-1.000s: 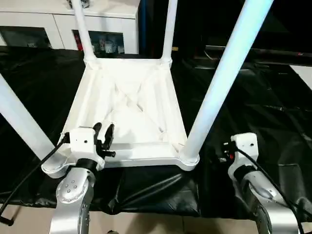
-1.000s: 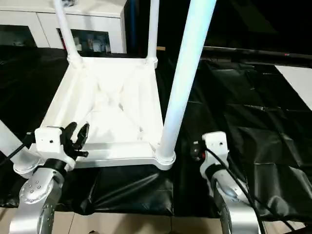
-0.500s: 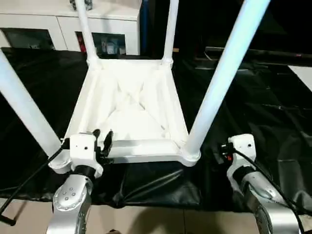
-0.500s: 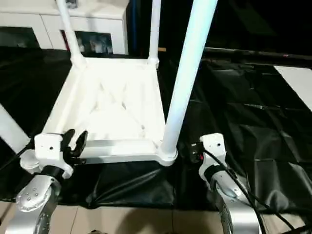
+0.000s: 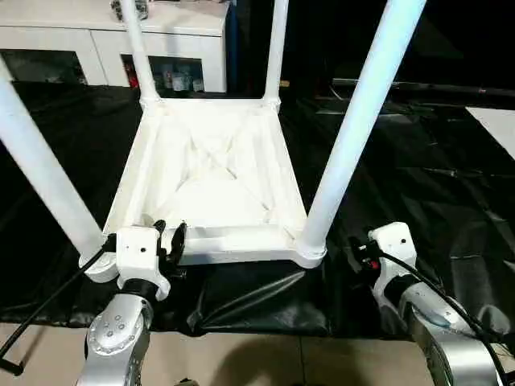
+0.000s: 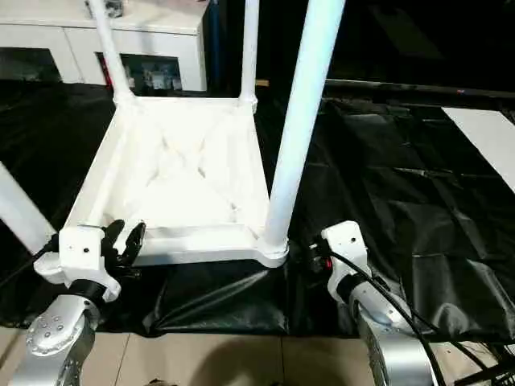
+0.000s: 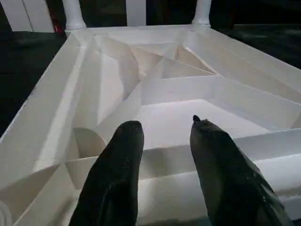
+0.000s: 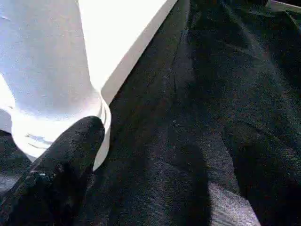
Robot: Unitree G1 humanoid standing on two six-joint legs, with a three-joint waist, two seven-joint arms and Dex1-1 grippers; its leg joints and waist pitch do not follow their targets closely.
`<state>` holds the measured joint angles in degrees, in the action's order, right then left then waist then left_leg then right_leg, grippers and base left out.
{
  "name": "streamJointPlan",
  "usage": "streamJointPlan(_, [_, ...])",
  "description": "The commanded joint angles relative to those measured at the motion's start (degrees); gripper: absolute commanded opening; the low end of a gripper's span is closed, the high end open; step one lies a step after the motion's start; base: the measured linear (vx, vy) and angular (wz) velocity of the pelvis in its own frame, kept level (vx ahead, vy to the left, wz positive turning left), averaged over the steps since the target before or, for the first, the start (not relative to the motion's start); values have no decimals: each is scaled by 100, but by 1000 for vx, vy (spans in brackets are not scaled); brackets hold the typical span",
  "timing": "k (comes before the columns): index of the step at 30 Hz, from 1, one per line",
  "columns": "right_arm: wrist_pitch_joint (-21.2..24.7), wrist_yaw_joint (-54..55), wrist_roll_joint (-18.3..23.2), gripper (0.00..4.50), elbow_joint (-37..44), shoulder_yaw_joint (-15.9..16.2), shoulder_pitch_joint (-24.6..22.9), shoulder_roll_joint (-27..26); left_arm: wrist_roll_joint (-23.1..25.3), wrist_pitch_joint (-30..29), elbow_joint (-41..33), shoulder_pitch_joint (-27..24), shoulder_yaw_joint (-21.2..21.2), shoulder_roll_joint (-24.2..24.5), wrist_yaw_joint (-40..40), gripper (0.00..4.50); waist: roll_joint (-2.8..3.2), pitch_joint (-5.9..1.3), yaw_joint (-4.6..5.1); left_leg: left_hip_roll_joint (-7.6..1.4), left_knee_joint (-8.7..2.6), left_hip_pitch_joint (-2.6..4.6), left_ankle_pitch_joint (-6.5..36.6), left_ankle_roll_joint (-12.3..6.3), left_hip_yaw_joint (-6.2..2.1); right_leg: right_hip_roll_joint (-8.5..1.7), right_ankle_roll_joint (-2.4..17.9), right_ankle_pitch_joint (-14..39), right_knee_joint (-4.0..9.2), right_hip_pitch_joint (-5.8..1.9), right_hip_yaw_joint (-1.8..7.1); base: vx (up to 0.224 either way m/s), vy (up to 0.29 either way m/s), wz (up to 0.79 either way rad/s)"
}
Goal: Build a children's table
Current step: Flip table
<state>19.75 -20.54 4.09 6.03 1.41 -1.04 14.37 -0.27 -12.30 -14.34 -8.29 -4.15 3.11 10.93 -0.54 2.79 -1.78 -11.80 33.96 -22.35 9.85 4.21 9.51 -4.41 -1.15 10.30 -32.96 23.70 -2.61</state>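
The children's table (image 5: 217,173) lies upside down on a black sheet, ribbed underside up. Its four white legs stand in the corner sockets: near right leg (image 5: 354,129), near left leg (image 5: 44,177), and two far legs (image 5: 137,48) (image 5: 276,48). My left gripper (image 5: 167,239) is at the near rim by the near left corner. In the left wrist view its black fingers (image 7: 117,160) stand apart over the rim (image 7: 169,155), with nothing gripped. My right gripper (image 5: 358,253) is wide open beside the near right leg's socket (image 8: 56,117), one finger (image 8: 70,150) close to it.
The black sheet (image 5: 418,161) covers the work surface and hangs over its near edge above a pale floor (image 5: 241,362). A white cabinet (image 5: 96,32) stands behind the table. A pale patch of floor (image 5: 495,121) shows at far right.
The camera view has changed only slightly. Against the table, my left gripper has drawn back from over the underside to the near rim. Both openings look unchanged.
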Motion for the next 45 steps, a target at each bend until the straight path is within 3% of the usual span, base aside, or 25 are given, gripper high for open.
streamJointPlan(1, [-40,-140,28,450,-50,83,76,91,-6,4,-148,-50,-9,15,-51,192,-22,-198,35,11,-421,177,3088,0,-59,-171,35,3825,695,-47,-52,0,0,0])
streamJointPlan(4, [-80,-442,110,450,-23,125,57,249,-121,119,-277,-192,-135,-38,-86,192,88,-126,117,-62,-533,240,3769,86,-186,-144,-181,3890,842,-176,-294,0,0,0])
streamJointPlan(6, [-36,-696,267,450,15,93,34,345,-198,142,-399,-341,-179,-48,-75,192,205,-75,119,-300,-896,98,4616,109,-289,-89,75,2758,472,-494,-359,0,0,0])
streamJointPlan(7, [-33,-811,315,450,30,92,27,402,-349,168,-483,-435,-189,-65,16,210,225,-93,0,-471,-1126,-24,5027,121,-304,-142,306,1451,-186,-664,-169,-61,-19,-3])
streamJointPlan(8, [-60,-905,332,450,32,92,21,472,-387,256,-543,-538,-184,-51,50,221,139,-30,-49,-474,-1189,6,5152,81,-221,-127,303,1449,-245,-564,-78,-2,-69,5])
streamJointPlan(9, [-57,-1102,452,450,41,31,16,587,-515,378,-675,-717,-217,-90,95,227,-121,46,14,-94,-673,363,4722,139,-75,-127,-80,3972,619,-71,-140,-2,-69,5])
streamJointPlan(10, [-62,-1216,525,450,57,3,7,647,-478,446,-727,-794,-233,-96,54,230,-129,108,124,316,505,934,3260,139,7,-539,-380,6335,1474,547,-391,0,0,0])
streamJointPlan(11, [-65,-1332,605,450,74,-27,1,703,-410,514,-772,-861,-253,-99,-10,230,-124,93,216,309,538,735,2659,55,-58,-668,-394,6447,1443,310,-466,-10,85,-46])
streamJointPlan(12, [-101,-1464,680,450,103,-51,-13,766,-469,593,-811,-920,-298,-145,-22,239,98,27,325,-79,-288,75,3628,139,-291,-242,-721,4630,916,-586,-1239,-10,85,-46])
streamJointPlan(13, [-117,-1577,744,450,126,-63,-23,827,-446,681,-842,-965,-336,-171,-79,265,316,-18,-11,-357,-862,-509,4542,152,-429,-297,-314,2958,-625,-1229,-732,165,102,-40])
streamJointPlan(14, [-120,-1738,841,450,163,-77,-38,883,-474,783,-872,-1021,-378,-209,-109,269,240,122,-265,-415,-1059,-733,5184,280,-311,-215,99,1845,-900,-1163,-514,195,-34,-2])
streamJointPlan(15, [-93,-2066,1005,450,259,-38,-80,993,-468,929,-911,-1109,-422,-259,-171,269,255,11,-431,-354,-1018,-407,5039,23,-82,-91,197,1478,-1038,-919,-205,195,-34,-2])
streamJointPlan(16, [-88,-2140,1042,450,282,-26,-90,1014,-464,952,-917,-1126,-428,-268,-184,273,-280,-35,-263,-22,-56,315,3094,94,-156,-544,-446,5222,198,-221,211,67,-143,11])
streamJointPlan(17, [-75,-2320,1137,450,336,12,-111,1061,-456,1024,-926,-1161,-444,-291,-229,286,-93,17,-231,188,780,404,854,-28,-308,-1020,-115,6977,763,126,503,26,-58,-10])
streamJointPlan(18, [-65,-2421,1190,450,363,41,-116,1086,-453,1062,-928,-1174,-454,-296,-261,286,-285,64,-182,213,690,101,463,-73,-354,-953,-38,6688,702,-125,395,26,-58,-10])
streamJointPlan(19, [-43,-2549,1248,450,394,104,-118,1111,-417,1085,-940,-1191,-495,-327,-358,301,-131,25,-281,77,184,94,797,188,-327,-675,219,5613,499,-243,94,-4,33,-23])
streamJointPlan(20, [-30,-2638,1292,450,405,169,-107,1139,-382,1121,-953,-1205,-537,-350,-443,308,-80,15,-271,51,-28,42,1275,286,-333,-492,290,5079,365,-275,14,0,0,0])
streamJointPlan(21, [-18,-2850,1370,450,399,346,-61,1182,-250,1182,-1011,-1265,-647,-413,-678,312,12,-51,-314,25,-205,44,2033,357,-335,-338,349,4221,276,-341,-12,0,0,0])
streamJointPlan(22, [-18,-2850,1370,450,399,346,-61,1182,-250,1182,-1011,-1265,-647,-413,-678,312,40,-83,-315,-13,-256,54,2097,335,-346,-320,436,3728,242,-372,14,0,0,0])
streamJointPlan(24, [-55,-2922,1358,450,367,434,-13,1171,-217,1197,-1029,-1283,-697,-427,-766,329,113,-212,-320,-79,-380,18,1071,2,-349,-229,704,1666,145,-546,41,0,0,0])
streamJointPlan(26, [-149,-2934,1270,450,219,557,161,1020,-143,1175,-1017,-1245,-807,-413,-888,349,137,-172,-286,-85,-511,36,2107,114,-320,-241,779,1952,236,-485,38,29,59,-8])
streamJointPlan(29, [-208,-2948,1300,450,-62,677,482,764,-53,1226,-967,-1220,-1058,-404,-1107,375,88,-199,-270,-92,-531,46,2358,218,-312,-277,704,2035,266,-468,72,23,39,-7])
streamJointPlan(37, [-478,-2805,1200,450,-923,935,1149,169,-164,1234,-859,-1044,-1445,-209,-1306,439,19,-290,-359,-113,-469,66,1204,24,-205,-269,833,300,151,-502,91,9,2,-1])
streamJointPlan(42, [-622,-2683,1142,450,-1215,906,1290,-21,-434,1208,-717,-907,-1372,-68,-954,447,-84,-276,-413,-131,-494,92,1376,81,-164,-286,782,551,175,-492,115,0,0,0])
streamJointPlan(45, [-655,-2671,1161,450,-1231,868,1274,-35,-449,1171,-424,-692,-1356,122,-813,447,-73,-279,-455,-123,-511,102,1418,151,-151,-268,617,666,170,-466,141,0,0,0])
